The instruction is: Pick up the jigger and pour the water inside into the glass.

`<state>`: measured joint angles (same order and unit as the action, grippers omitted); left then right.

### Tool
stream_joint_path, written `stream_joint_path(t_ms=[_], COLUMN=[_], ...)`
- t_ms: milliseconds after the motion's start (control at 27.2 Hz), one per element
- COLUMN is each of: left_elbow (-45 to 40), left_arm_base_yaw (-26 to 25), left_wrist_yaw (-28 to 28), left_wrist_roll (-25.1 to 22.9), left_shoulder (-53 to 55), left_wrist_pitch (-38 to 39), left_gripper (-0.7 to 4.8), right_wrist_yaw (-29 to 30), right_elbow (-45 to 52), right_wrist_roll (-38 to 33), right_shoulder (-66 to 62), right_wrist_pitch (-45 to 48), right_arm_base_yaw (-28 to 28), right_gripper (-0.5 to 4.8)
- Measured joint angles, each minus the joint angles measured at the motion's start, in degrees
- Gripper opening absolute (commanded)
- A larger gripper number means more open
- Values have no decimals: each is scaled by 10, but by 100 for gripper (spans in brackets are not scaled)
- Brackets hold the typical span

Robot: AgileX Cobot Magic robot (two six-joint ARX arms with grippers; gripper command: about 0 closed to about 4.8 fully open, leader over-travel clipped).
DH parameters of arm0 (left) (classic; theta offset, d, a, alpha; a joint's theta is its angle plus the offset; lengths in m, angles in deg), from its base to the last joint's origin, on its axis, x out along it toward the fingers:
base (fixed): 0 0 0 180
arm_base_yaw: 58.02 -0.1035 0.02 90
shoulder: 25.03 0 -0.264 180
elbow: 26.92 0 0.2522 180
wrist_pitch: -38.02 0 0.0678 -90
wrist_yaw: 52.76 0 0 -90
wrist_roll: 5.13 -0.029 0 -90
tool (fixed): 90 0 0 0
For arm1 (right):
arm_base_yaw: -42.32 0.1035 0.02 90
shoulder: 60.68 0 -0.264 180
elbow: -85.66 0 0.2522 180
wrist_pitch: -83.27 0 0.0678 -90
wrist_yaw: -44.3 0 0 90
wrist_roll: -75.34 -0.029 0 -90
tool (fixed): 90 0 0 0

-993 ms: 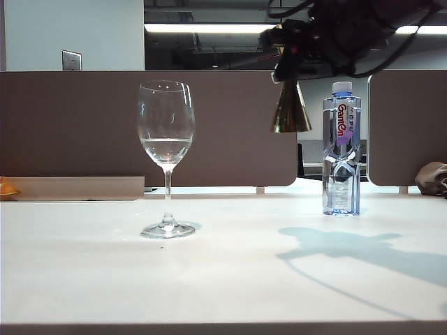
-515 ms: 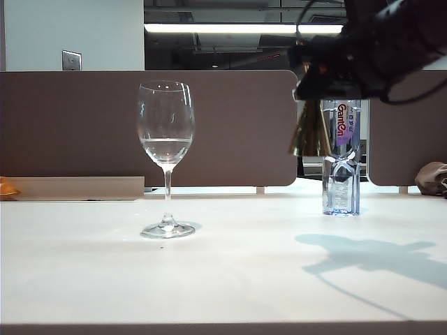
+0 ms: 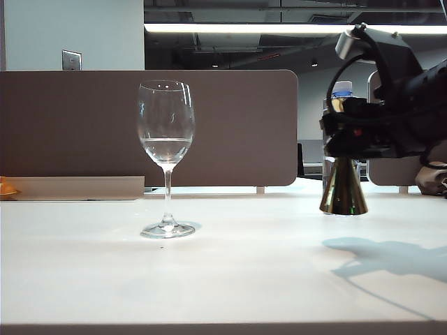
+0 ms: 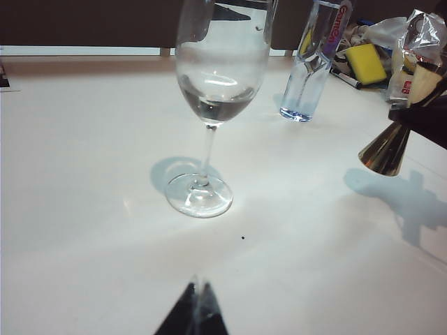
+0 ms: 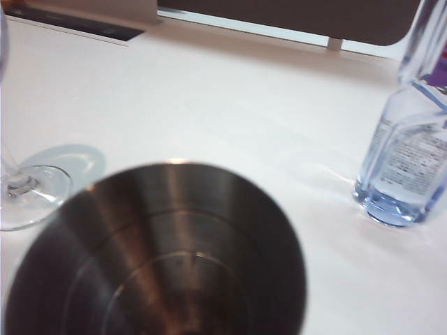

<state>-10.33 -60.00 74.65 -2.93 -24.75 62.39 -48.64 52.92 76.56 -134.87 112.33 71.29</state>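
The clear stemmed glass (image 3: 166,132) stands left of centre on the white table, with water (image 3: 166,148) in the lower part of its bowl. It also shows in the left wrist view (image 4: 222,70), and its foot (image 5: 21,188) in the right wrist view. My right gripper (image 3: 346,136) is shut on the upper part of the gold jigger (image 3: 343,190), held upright at the right. Its base is above the table, in front of the bottle. The jigger's open cup (image 5: 160,251) looks empty and hides the fingers. My left gripper (image 4: 198,307) is shut and empty.
A blue-capped plastic bottle (image 3: 342,89) stands behind the jigger and shows closer in the right wrist view (image 5: 412,160). A brown divider panel (image 3: 230,125) runs along the table's back. A yellow sponge (image 4: 367,63) and plastic bags (image 4: 412,31) lie at the far right.
My right gripper has come down and to the right with the jigger, from high above the table to a lower place still above it, in front of the bottle. The glass has not moved.
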Motion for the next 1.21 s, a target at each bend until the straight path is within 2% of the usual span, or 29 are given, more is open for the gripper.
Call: stream_joint_path(t_ms=[184, 589, 1214], left_elbow=[0, 0, 0], left_arm_base_yaw=[0, 0, 0], left_wrist_yaw=[0, 0, 0], left_wrist_roll=[0, 0, 0], left_shoulder=[0, 0, 0], left_wrist_pitch=[0, 0, 0], left_gripper=[-5, -5, -5], right_wrist_yaw=[17, 29, 30], right_elbow=[-1, -1, -1], right_wrist_roll=[-1, -9, -10], right_shoulder=[-47, -94, -125], right_wrist_pitch=[55, 98, 101], right_arm_base_yaw=[0, 0, -1], right_gripper=[85, 86, 130])
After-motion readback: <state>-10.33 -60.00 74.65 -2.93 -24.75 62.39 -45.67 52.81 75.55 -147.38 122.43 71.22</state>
